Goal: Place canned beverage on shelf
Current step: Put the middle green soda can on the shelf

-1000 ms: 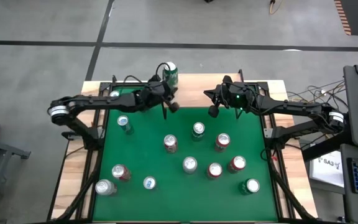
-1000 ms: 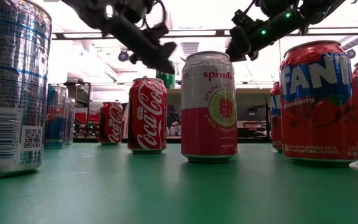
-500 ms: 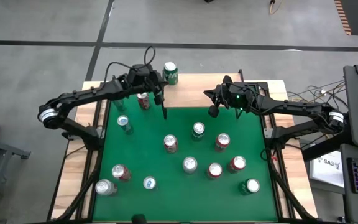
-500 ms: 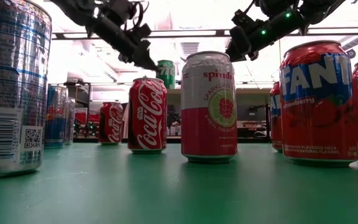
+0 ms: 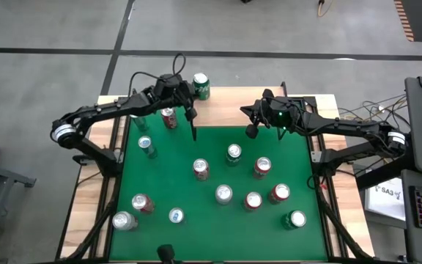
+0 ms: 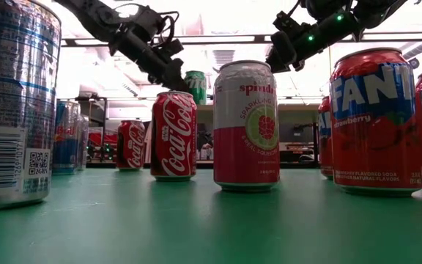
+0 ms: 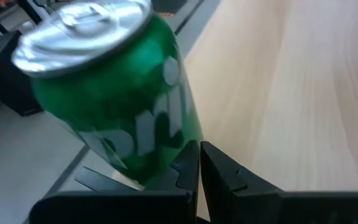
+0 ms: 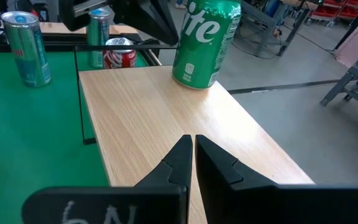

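Observation:
A green Sprite can [image 5: 201, 86] stands upright on its base at the far left corner of the shelf's light wooden board [image 5: 226, 103]. It also shows in the left wrist view [image 7: 117, 99] and the right wrist view [image 8: 204, 43]. My left gripper [image 5: 188, 99] is shut and empty, close beside the can's lower wall on the table's left side; its fingertips meet in the wrist view [image 7: 199, 158]. My right gripper [image 5: 252, 129] is shut and empty above the board's middle [image 8: 192, 146]. My left gripper stands with the outer side of one shut finger [image 7: 179, 171] right by the can's base [image 7: 148, 171]. I cannot tell whether it touches the can.
Several cans stand on the green felt [image 5: 160, 183], among them a red can [image 5: 168, 117] and a teal can [image 5: 146, 147] near the left gripper. In the low view a Spindrift can [image 6: 246, 125], a Coca-Cola can [image 6: 174, 136] and a Fanta can [image 6: 376, 121] stand close by.
My left gripper has drawn back from over the shelf's front edge toward the table's far left, uncovering the red can below the arm, then edged back toward the Sprite can. The Sprite can has stayed upright in place.

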Controlling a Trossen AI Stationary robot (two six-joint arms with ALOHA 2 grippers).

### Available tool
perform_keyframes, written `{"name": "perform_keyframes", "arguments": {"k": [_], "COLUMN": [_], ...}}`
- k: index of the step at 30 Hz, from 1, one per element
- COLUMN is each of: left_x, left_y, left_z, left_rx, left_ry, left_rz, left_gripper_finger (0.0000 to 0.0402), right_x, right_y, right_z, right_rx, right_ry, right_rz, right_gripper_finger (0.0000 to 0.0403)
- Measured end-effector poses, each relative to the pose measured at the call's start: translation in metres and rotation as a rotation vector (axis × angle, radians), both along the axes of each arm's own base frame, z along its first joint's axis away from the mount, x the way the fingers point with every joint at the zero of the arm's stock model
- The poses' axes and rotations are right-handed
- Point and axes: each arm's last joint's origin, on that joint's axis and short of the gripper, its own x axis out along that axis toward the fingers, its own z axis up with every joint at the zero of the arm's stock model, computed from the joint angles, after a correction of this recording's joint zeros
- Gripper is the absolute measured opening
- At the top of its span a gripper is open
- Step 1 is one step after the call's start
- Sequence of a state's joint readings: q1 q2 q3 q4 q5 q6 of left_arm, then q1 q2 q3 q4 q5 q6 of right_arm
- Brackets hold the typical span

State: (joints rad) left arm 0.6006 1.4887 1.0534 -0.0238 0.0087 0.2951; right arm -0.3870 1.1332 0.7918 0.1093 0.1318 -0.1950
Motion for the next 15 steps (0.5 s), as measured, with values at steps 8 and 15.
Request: {"name": "perform_keyframes", "arguments": {"k": [8,15], "left_x": [0.0012,0.0015], "left_y": [0.0007,0.0013], "left_z": [0.0029,0.0043], "left_rx": [-0.016,-0.044], "left_ry": [-0.051,-0.089], "left_rz": [0.020,0.052], "left_gripper_finger": [0.0000,0.0000], "right_x": [0.0000,0.0000], "right_y": [0.0000,0.0000], "right_z": [-0.0001,-0.0001], "right_rx": [0.000,0.000], "right_ry": [0.000,0.000], "right_rz": [0.000,0.000], "right_gripper_finger": [0.0013,0.0013]}}
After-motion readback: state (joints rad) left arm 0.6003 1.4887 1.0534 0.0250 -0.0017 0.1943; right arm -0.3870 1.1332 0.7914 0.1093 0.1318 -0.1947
